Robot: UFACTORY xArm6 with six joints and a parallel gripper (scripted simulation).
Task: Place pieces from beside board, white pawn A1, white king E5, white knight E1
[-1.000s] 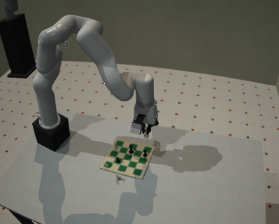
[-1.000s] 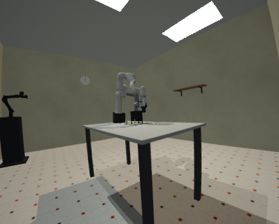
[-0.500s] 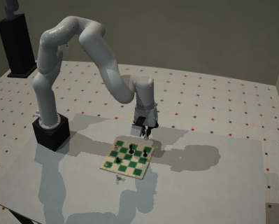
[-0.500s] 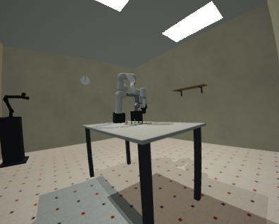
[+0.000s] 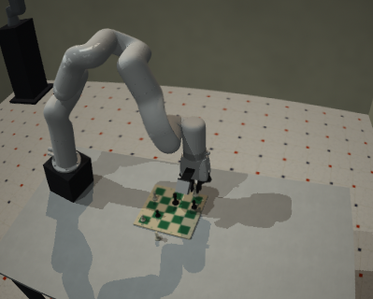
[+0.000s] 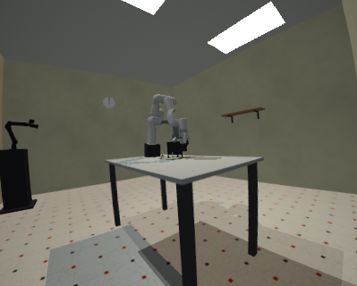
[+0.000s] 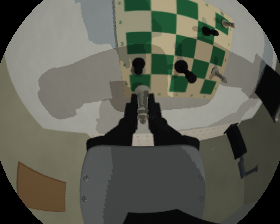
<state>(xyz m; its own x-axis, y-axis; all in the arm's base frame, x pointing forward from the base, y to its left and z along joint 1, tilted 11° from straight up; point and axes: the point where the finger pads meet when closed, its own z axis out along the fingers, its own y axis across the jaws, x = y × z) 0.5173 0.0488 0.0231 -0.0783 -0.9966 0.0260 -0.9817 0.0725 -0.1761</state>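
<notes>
The green and cream chessboard (image 5: 183, 229) (image 7: 165, 11) lies on the grey table. My gripper (image 5: 195, 188) (image 7: 142, 101) (image 6: 177, 151) hangs just above the board's far edge. It is shut on a small white piece (image 7: 143, 100); I cannot tell which kind. Three black pieces (image 5: 175, 199) (image 5: 193, 205) (image 5: 157, 214) stand on the board, and they also show in the wrist view (image 7: 139, 64) (image 7: 181, 67) (image 7: 205, 30). A white piece (image 5: 145, 219) stands on the near left corner square, and another (image 5: 155, 197) stands near the left edge. One more white piece (image 5: 160, 238) lies on the table just off the near edge.
The arm's black base (image 5: 69, 175) stands on the table left of the board. A black pedestal (image 5: 23, 61) (image 6: 15, 180) stands on the floor far to the left. The table edges (image 6: 184, 177) are well away from the board.
</notes>
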